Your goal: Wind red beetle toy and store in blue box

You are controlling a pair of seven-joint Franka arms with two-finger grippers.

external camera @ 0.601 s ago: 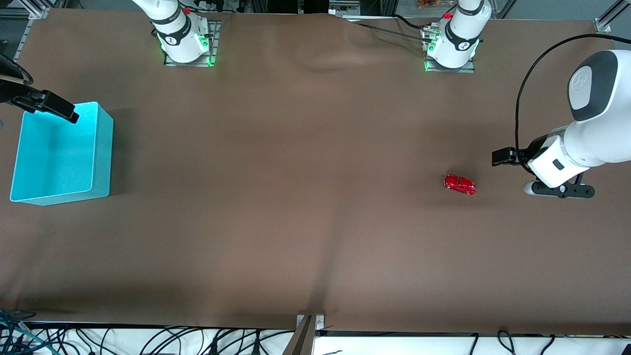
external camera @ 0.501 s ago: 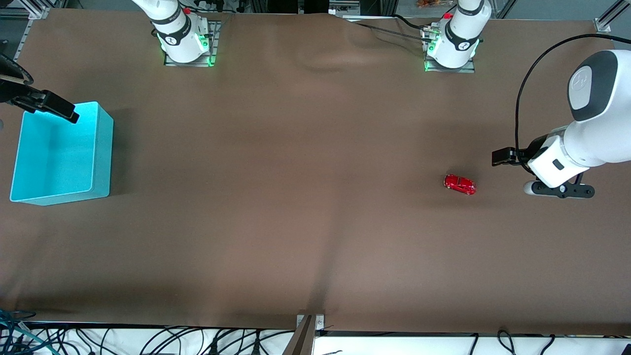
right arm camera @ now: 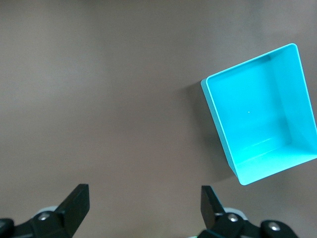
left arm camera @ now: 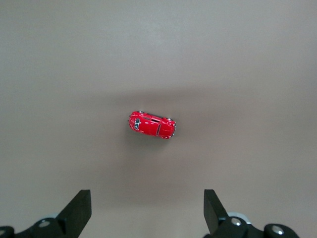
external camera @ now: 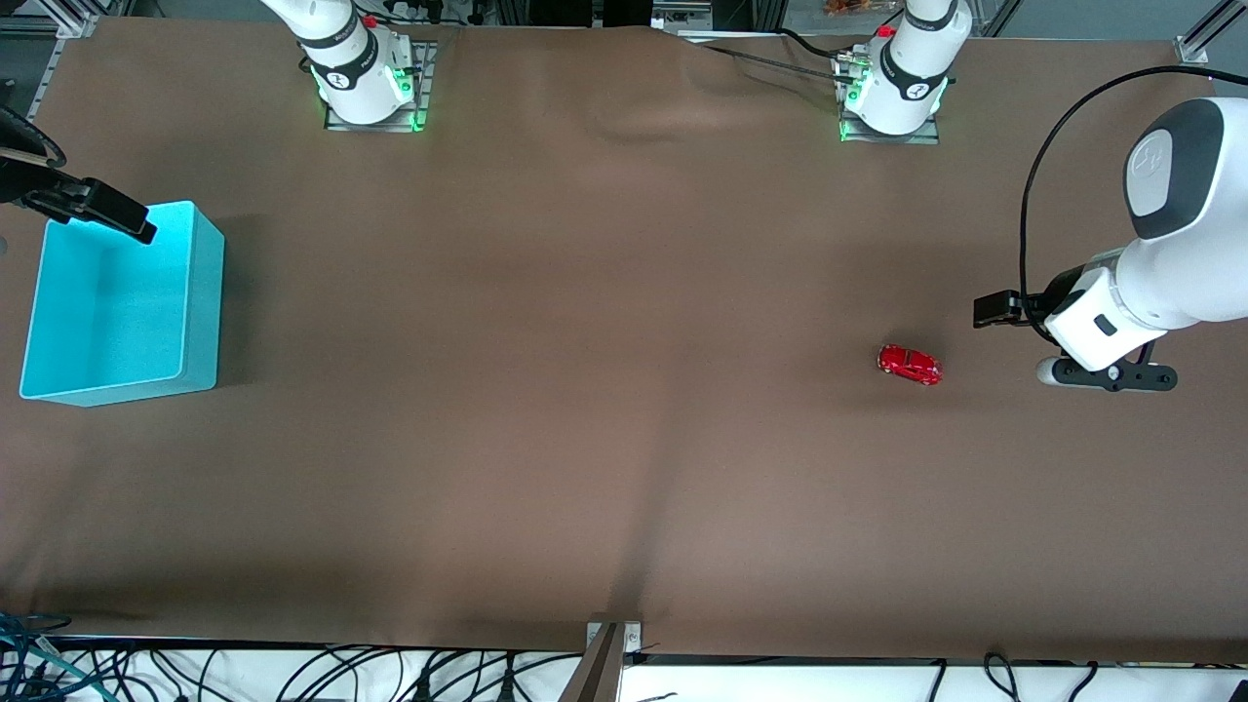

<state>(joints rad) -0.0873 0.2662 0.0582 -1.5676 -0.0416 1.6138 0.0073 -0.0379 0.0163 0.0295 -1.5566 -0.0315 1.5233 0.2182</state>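
Observation:
The red beetle toy (external camera: pixel 909 364) (left arm camera: pixel 152 124) stands on its wheels on the brown table toward the left arm's end. My left gripper (left arm camera: pixel 147 199) hangs open above the table beside the toy, nothing between its fingers; its hand (external camera: pixel 1100 333) is over the table's end. The blue box (external camera: pixel 107 302) (right arm camera: pixel 257 119), empty and without a lid, stands at the right arm's end. My right gripper (right arm camera: pixel 143 198) is open and holds nothing. Its dark hand (external camera: pixel 93 207) hovers over the corner of the box farthest from the front camera.
A brown mat (external camera: pixel 585 341) covers the table, with slight wrinkles near the arms' bases (external camera: pixel 363 83) (external camera: pixel 895 93). A black cable (external camera: pixel 1048 156) loops by the left arm. Cables hang along the table's edge nearest the front camera.

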